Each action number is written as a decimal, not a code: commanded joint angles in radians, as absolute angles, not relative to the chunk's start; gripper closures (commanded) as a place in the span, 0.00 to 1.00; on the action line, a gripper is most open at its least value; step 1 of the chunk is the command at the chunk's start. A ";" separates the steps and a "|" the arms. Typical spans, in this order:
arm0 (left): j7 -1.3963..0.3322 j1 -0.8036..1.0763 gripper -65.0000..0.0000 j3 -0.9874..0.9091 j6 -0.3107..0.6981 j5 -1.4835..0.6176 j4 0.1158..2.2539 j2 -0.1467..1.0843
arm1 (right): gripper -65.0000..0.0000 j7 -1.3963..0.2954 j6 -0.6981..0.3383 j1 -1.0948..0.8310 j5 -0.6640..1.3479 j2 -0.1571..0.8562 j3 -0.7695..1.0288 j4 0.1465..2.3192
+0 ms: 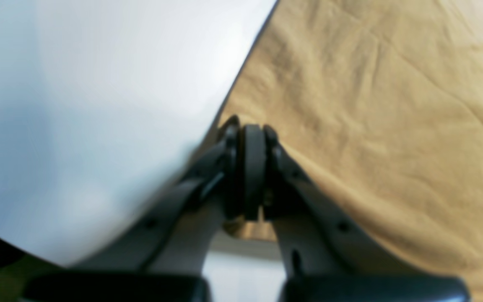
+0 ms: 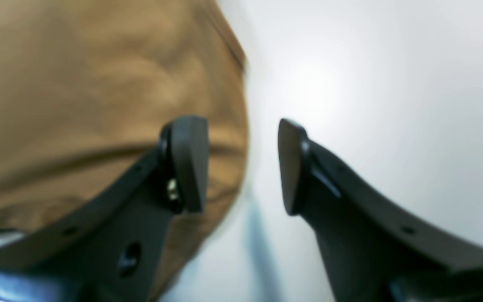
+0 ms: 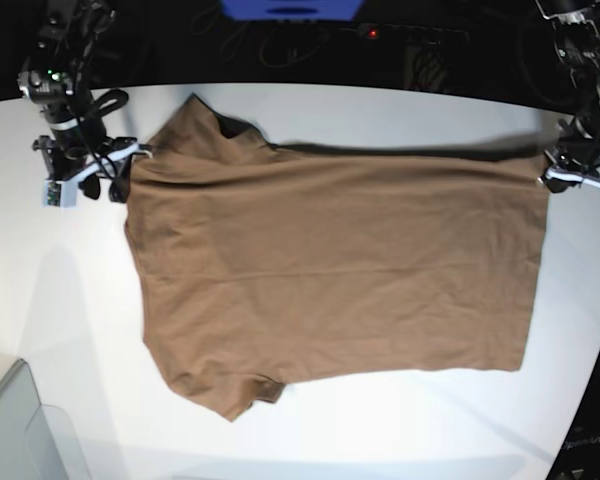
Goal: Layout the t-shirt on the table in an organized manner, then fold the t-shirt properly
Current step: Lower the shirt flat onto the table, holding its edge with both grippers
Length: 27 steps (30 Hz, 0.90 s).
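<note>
I see the t-shirt [image 3: 330, 270] spread flat across the middle of the white counter [image 3: 70, 300], lying sideways in the base view: collar end toward that view's left, hem toward its right. One sleeve points to the far edge at upper left, the other to the near edge at lower left, its tip slightly folded under. The cloth shows shallow wrinkles only.

My left claw [image 1: 252, 167] sits at the hem corner on the base view's far right. In its wrist view the jaws are pressed together with tan cloth drawn up around the tips, so I record it as closed on the t-shirt's edge. Counter shows to the left of the pinch, fabric to the right.

My right claw [image 2: 241, 165] is at the shoulder edge on the base view's upper left. Its jaws stand clearly apart. One finger [image 2: 187, 163] is over the cloth, the other over bare counter, the shirt's edge running between them. Nothing is gripped; contact with the fabric I cannot judge, the view is blurred.

A grey translucent bin [image 3: 15, 430] sits at the base view's lower-left corner, apart from the shirt.
</note>
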State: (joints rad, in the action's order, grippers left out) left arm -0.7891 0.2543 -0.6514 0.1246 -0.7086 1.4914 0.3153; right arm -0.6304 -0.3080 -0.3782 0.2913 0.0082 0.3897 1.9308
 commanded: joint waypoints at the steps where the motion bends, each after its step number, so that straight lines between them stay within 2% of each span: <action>1: -0.776 0.251 0.99 -0.659 0.127 -0.719 1.509 0.332 | 0.58 -0.621 -0.311 -0.404 0.295 0.002 0.394 1.969; 11: -0.776 0.251 0.99 -0.659 0.127 -0.719 1.509 0.329 | 0.58 -0.618 -0.306 -0.539 0.294 -0.030 0.223 1.954; 15: -0.776 0.251 1.00 -0.659 0.127 -0.719 1.509 0.328 | 0.58 -0.618 -0.306 -0.541 0.291 -0.065 0.229 1.888; 25: -0.776 0.257 1.00 -0.659 0.127 -0.708 1.509 0.328 | 0.58 -0.616 -0.306 -0.539 0.291 -0.068 0.220 1.759; 27: -0.776 0.268 1.00 -0.659 0.127 -0.716 1.509 0.328 | 0.62 -0.616 -0.306 -0.539 0.291 -0.068 0.219 1.748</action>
State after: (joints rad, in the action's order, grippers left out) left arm -0.7887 0.2680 -0.6514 0.1246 -0.7055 1.4918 0.3126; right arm -0.5518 -0.3092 -0.5293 0.3119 -0.0666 0.2230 1.7584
